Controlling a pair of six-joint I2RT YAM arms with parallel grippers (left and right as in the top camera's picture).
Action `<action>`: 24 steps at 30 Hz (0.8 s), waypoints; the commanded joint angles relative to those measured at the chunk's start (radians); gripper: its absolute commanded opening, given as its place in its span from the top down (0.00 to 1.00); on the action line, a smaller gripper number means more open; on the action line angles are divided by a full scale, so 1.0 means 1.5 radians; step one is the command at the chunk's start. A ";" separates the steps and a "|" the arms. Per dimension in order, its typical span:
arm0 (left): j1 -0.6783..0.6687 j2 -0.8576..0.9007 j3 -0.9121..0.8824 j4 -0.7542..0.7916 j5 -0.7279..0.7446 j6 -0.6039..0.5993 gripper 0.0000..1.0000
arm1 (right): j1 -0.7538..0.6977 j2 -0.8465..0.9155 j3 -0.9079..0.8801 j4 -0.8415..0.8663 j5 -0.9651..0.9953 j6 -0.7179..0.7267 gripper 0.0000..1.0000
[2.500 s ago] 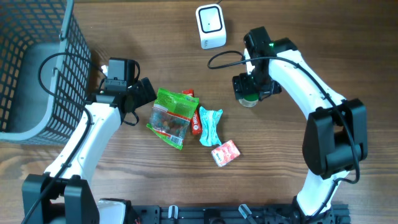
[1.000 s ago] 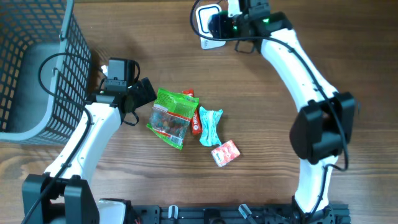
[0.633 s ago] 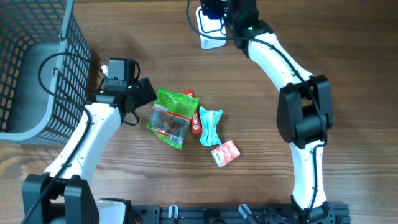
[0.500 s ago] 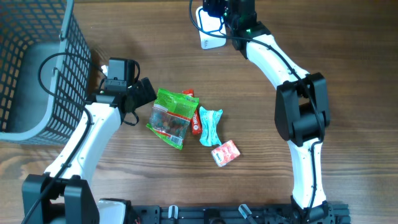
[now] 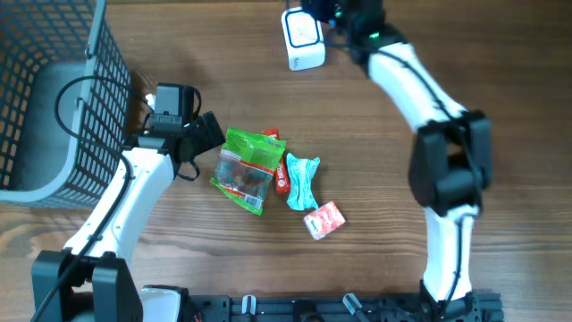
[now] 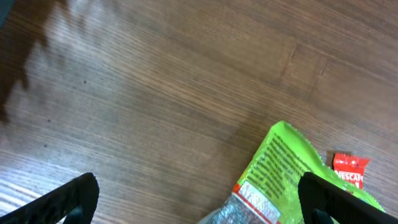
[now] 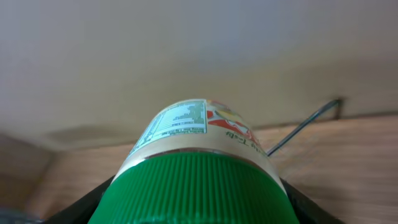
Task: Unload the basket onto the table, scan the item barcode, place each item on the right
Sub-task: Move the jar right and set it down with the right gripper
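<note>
Jar clamped in right gripper at table's far edge; turn its label squarely toward scanner; left gripper gapes idle.

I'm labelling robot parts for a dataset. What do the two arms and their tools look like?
Both arms are white tubular links with bulky black joints: left arm, right arm. Each tool is black, the left tool with a looping black cable; a green jar lid shows near the right tool.
</note>
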 commanded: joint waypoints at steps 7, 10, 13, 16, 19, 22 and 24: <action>0.002 -0.010 0.000 0.002 -0.006 0.003 0.00 | -0.187 -0.289 0.002 -0.760 0.133 -0.255 0.76; 0.002 -0.010 0.000 0.002 -0.006 0.003 0.00 | -0.243 -0.283 -0.122 -0.769 0.152 -0.255 0.76; 0.002 -0.010 0.000 0.002 -0.006 0.003 0.00 | -0.276 -0.283 -0.295 -0.636 0.152 -0.248 0.71; 0.002 -0.010 0.000 0.002 -0.006 0.003 0.00 | -0.300 -0.280 -0.434 -0.498 0.152 -0.249 0.71; 0.002 -0.010 0.000 0.002 -0.006 0.003 0.00 | -0.303 -0.280 -0.468 -0.465 0.152 -0.251 0.40; 0.002 -0.010 0.000 0.002 -0.006 0.003 0.00 | -0.303 -0.280 -0.454 -0.492 0.152 -0.279 0.13; 0.002 -0.010 0.000 0.002 -0.006 0.003 0.00 | -0.303 -0.282 -0.400 -0.549 0.158 -0.290 0.09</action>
